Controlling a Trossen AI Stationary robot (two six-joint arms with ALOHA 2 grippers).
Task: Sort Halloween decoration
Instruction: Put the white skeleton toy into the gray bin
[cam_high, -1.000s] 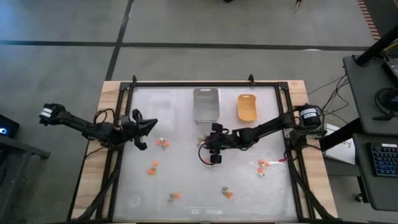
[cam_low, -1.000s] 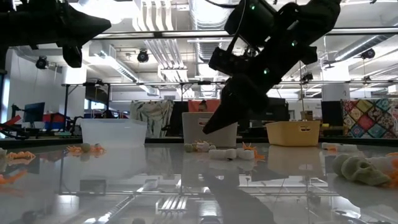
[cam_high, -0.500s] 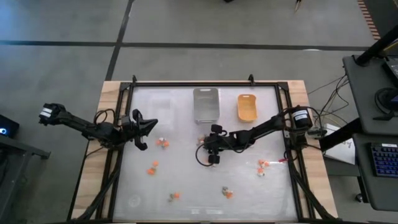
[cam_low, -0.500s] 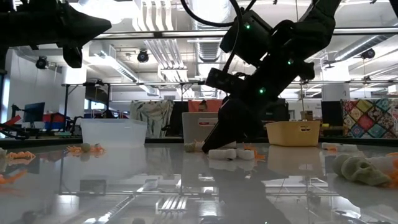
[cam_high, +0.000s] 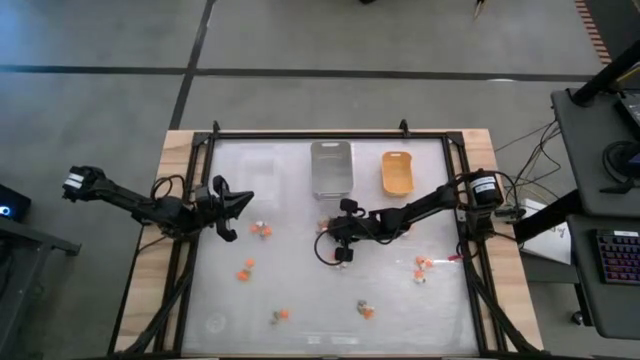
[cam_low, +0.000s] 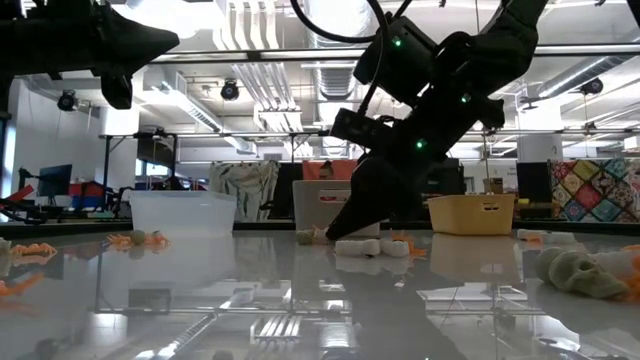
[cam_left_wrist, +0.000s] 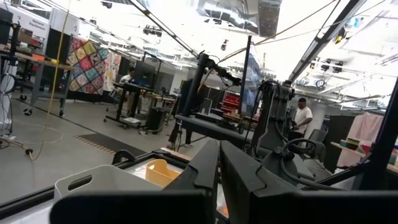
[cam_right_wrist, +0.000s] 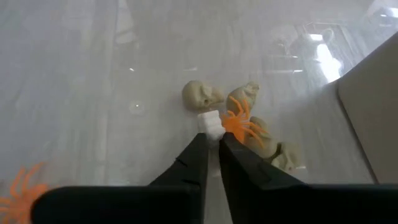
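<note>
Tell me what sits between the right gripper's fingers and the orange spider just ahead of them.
In the right wrist view, a small white piece lies at the tips of the right gripper, touching the orange spider. No bare table separates them.

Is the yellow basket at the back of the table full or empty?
Empty. From above, the orange-yellow plastic tray shows only its bare bottom; no tiny trinkets lie inside it.

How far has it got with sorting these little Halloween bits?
Nothing looks sorted: the grey tray and orange tray show no trinkets. The right gripper is down at a cluster, its tips at a small white piece. The left gripper hovers. Orange trinkets are scattered.
</note>
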